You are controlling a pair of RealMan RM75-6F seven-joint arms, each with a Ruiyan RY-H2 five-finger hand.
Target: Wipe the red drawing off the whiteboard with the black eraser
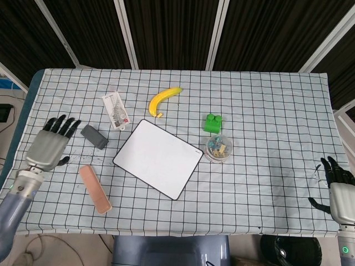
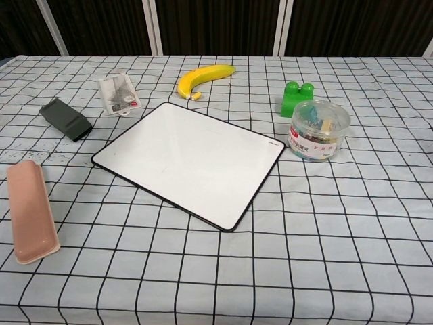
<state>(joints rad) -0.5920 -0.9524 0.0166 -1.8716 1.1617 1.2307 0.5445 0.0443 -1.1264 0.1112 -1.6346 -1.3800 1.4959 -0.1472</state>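
The left hand (image 1: 51, 145) has a silver-grey metal back and black fingers (image 1: 65, 125). Behind it comes a pale wrist ring, then a smooth blue-grey forearm. The right hand (image 1: 339, 185) has the same grey back with black fingers, and a small green light glows below its wrist.

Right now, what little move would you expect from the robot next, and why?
Probably none beyond resting: the whiteboard shows no red drawing, so the wiping looks done. The black eraser lies on the cloth left of the board, just released, and the left hand sits open beside it. The right hand waits open at the table's edge.
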